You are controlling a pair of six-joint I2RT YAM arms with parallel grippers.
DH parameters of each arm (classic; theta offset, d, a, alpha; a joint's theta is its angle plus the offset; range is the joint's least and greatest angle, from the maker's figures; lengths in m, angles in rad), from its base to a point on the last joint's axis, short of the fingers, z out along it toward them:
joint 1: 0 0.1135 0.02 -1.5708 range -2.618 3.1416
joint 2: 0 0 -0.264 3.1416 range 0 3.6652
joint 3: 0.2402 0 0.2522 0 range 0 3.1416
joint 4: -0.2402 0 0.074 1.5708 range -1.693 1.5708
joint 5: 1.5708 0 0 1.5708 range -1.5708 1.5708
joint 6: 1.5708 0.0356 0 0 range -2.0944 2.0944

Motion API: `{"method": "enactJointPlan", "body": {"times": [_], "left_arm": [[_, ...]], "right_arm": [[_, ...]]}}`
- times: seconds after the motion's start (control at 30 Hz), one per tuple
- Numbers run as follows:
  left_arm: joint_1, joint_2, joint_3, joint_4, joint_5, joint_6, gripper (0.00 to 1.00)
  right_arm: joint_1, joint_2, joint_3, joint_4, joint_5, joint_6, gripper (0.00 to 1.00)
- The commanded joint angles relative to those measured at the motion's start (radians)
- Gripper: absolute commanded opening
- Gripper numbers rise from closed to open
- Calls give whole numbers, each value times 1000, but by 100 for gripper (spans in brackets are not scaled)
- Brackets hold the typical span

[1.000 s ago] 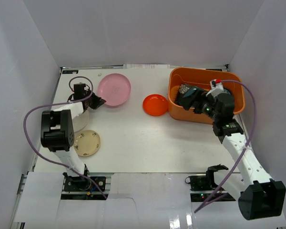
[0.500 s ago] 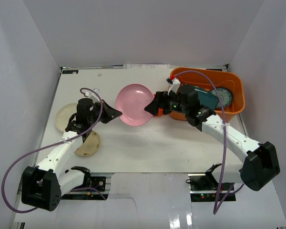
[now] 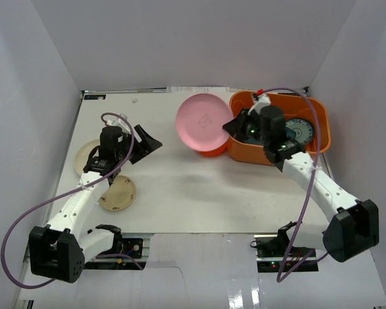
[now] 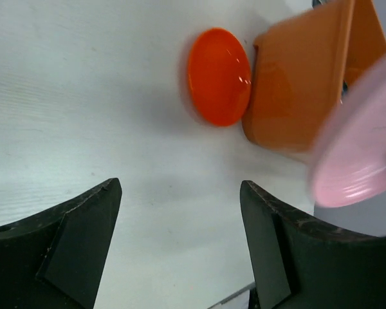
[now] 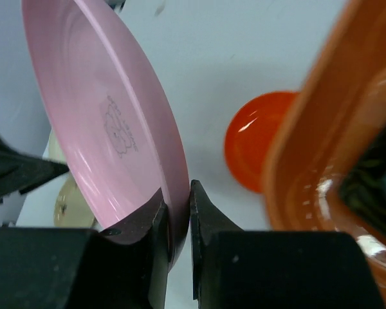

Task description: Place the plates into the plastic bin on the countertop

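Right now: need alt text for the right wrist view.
The right gripper pinches the rim of the pink plate, held on edge at left. Beyond it, the small orange-red dish lies on the white countertop beside the wall of the orange bin at right.

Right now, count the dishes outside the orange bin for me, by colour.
Pink plate: 1, pinched by its rim in the right claw
Cream plates: 2
Orange-red dish: 1
Total: 4
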Motion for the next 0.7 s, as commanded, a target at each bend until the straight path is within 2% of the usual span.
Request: {"method": "enactJointPlan", "body": {"times": [0.0,0.03,0.07,0.1,0.13,0.2,0.3,0.5,0.63,0.67], "left_arm": [[102,22,62,-64,-123,11,85],[143,22,55,-54,-105,-1,85],[191,17,47,-48,-94,-17,85],[305,12,38,-49,-85,-30,85],[358,11,18,-55,-46,-44,85],[502,3,-8,-52,-15,-60,85],[642,8,-60,-66,-46,-78,84],[714,72,-93,-91,-261,-90,84],[751,141,-103,-80,-296,-89,84],[765,155,-113,-71,-301,-90,84]], "right_arm": [[-195,-113,72,56,-18,59,8],[-304,-126,57,38,-35,66,8],[-354,-141,49,22,-38,69,8],[-404,-144,41,13,-48,64,8],[-488,-149,17,13,-63,61,8],[-564,-155,-22,-15,-54,64,8],[-661,-130,-66,-13,-32,67,8],[-719,-26,-62,-12,-23,60,10],[-721,3,-60,-7,-55,60,39],[-722,-1,-65,0,-67,63,57]]}}
